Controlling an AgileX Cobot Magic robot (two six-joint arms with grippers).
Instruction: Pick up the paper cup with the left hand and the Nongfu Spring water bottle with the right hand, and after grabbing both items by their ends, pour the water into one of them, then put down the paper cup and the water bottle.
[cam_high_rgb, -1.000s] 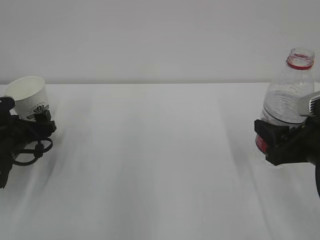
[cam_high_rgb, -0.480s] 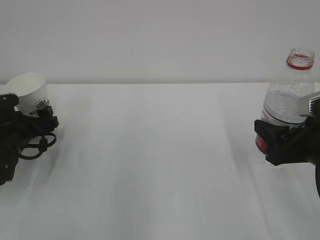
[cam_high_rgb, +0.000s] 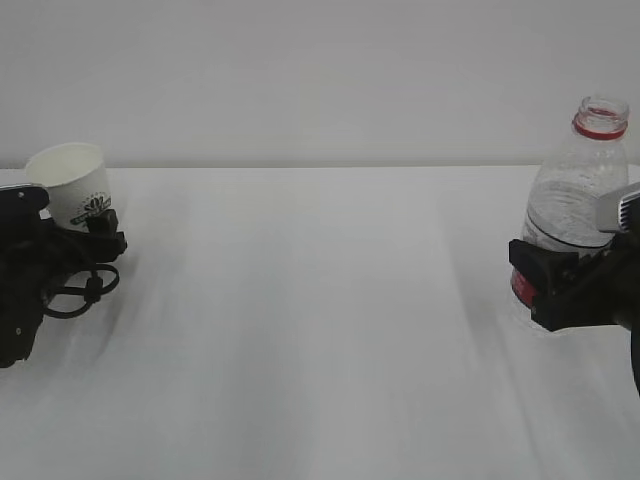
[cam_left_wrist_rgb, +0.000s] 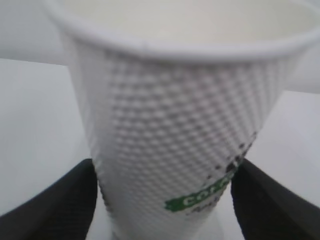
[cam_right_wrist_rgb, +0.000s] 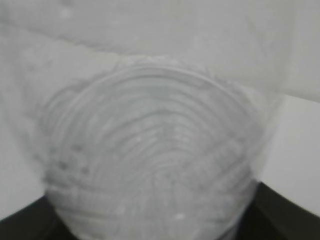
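The white paper cup (cam_high_rgb: 75, 185), with its dark leaf logo, sits at the far left, tilted a little, mouth up. My left gripper (cam_high_rgb: 88, 238) is open around its lower part. In the left wrist view the dotted cup (cam_left_wrist_rgb: 175, 125) fills the frame, with an open black finger (cam_left_wrist_rgb: 55, 205) on each side of its base. At the far right the clear Nongfu Spring water bottle (cam_high_rgb: 580, 190) stands upright, uncapped, with a red neck ring. My right gripper (cam_high_rgb: 550, 285) is shut on it low down, by the red label. In the right wrist view the ribbed bottle (cam_right_wrist_rgb: 150, 150) fills the frame.
A white tabletop (cam_high_rgb: 320, 320) stretches between the two arms, with a pale wall behind it. Looped black cables (cam_high_rgb: 75, 290) hang from the left arm just above the table surface.
The left arm has pushed the paper cup a short way right, and the cup now sits less tilted. The right gripper and bottle have not moved.
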